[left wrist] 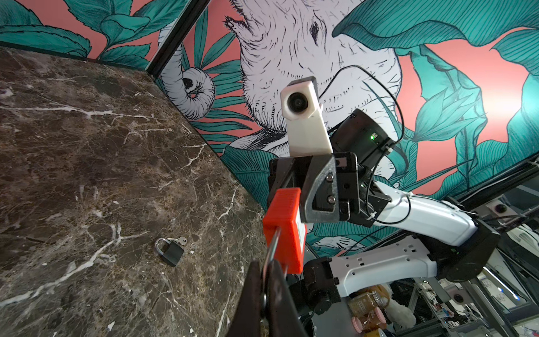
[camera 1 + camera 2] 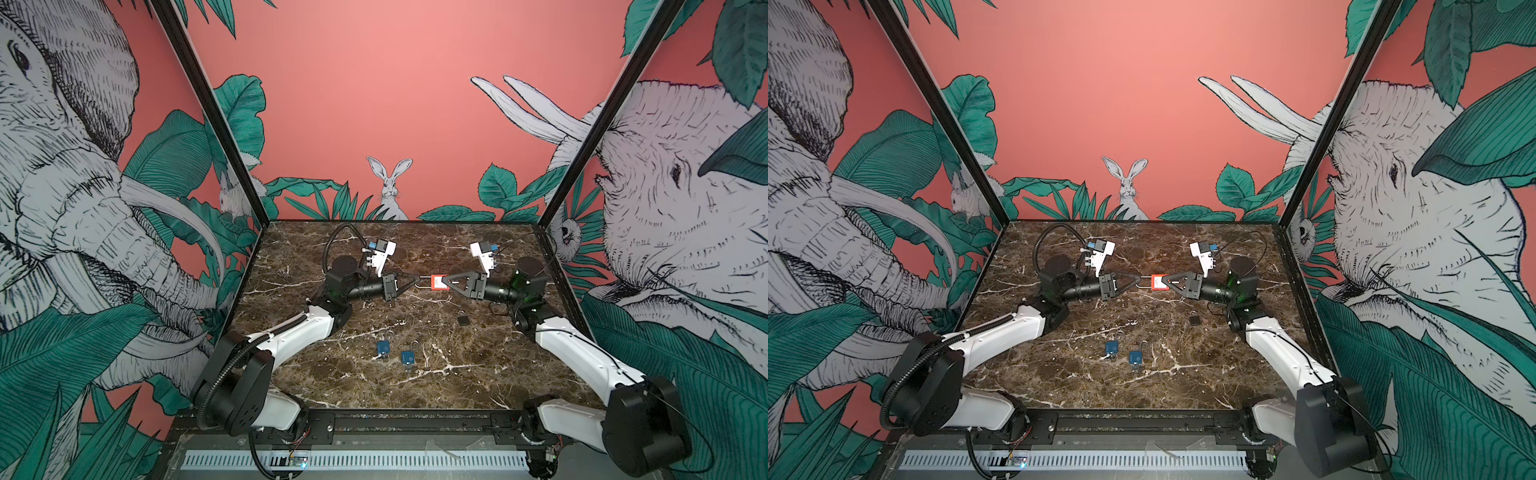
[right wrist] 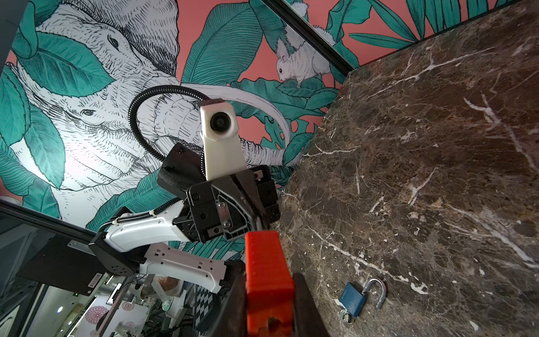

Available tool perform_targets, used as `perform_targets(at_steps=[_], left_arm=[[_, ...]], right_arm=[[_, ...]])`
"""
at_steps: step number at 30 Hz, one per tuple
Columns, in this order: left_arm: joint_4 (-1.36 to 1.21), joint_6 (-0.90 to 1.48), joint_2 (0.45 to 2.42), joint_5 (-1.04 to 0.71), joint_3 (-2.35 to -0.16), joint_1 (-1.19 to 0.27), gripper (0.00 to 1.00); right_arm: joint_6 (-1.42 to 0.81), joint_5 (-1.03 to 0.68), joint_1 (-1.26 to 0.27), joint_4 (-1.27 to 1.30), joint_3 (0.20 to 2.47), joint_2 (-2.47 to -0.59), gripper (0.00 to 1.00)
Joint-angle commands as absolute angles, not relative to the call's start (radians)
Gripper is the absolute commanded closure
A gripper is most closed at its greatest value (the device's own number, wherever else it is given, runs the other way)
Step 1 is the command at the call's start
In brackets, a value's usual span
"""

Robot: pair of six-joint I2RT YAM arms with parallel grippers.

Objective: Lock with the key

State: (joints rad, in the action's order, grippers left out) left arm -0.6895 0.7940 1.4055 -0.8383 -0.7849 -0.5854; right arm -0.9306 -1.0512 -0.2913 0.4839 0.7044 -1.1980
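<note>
Coral jungle-mural walls (image 2: 374,104); dark veined marble tabletop (image 2: 415,382)

Lock (image 2: 437,282) between left gripper (image 2: 414,280) and right gripper (image 2: 447,284) (above table (image 2: 465,374)).

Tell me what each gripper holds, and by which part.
Both hold the red padlock: the left gripper pinches its metal shackle, the right gripper clamps its body.

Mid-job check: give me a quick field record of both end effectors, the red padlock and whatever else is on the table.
left end effector: shut on shackle
right end effector: shut on red padlock body
red padlock: held above marble table, between both arms
black padlock: on table, near right arm
left blue padlock: on table, front centre
right blue padlock: beside it
key: none visible in red padlock
</note>
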Motion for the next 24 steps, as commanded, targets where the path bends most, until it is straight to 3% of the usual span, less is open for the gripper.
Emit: perform_targets(at_steps=[1, 8, 10, 13, 15, 18, 24], left_arm=[[-0.759, 0.781, 1.383, -0.927, -0.81, -0.636, 1.0], [-0.69, 0.741, 1.371, -0.885, -0.807, -0.632, 1.0], [-0.657, 0.722, 1.361, -0.863, -0.806, -0.621, 0.85], [-0.684, 0.737, 1.356, -0.843, -0.794, -0.593, 0.49], [-0.696, 0.745, 1.355, -0.821, -0.789, -0.573, 0.36], [-0.69, 0.746, 1.361, -0.796, -0.794, -0.552, 0.3], [-0.806, 0.816, 1.418, -0.785, -0.774, -0.525, 0.28]], right_arm=[[-0.926, -0.996, -0.337, 0.5, 0.73, -1.226, 1.0], [-0.914, -0.973, -0.337, 0.469, 0.745, -1.247, 1.0], [-0.902, -0.966, -0.325, 0.441, 0.744, -1.243, 1.0], [-0.9, -0.961, -0.301, 0.422, 0.735, -1.242, 1.0], [-0.9, -0.96, -0.283, 0.398, 0.733, -1.235, 1.0], [-0.876, -0.95, -0.268, 0.355, 0.727, -1.204, 1.0], [-0.861, -0.918, -0.24, 0.317, 0.696, -1.14, 1.0]])
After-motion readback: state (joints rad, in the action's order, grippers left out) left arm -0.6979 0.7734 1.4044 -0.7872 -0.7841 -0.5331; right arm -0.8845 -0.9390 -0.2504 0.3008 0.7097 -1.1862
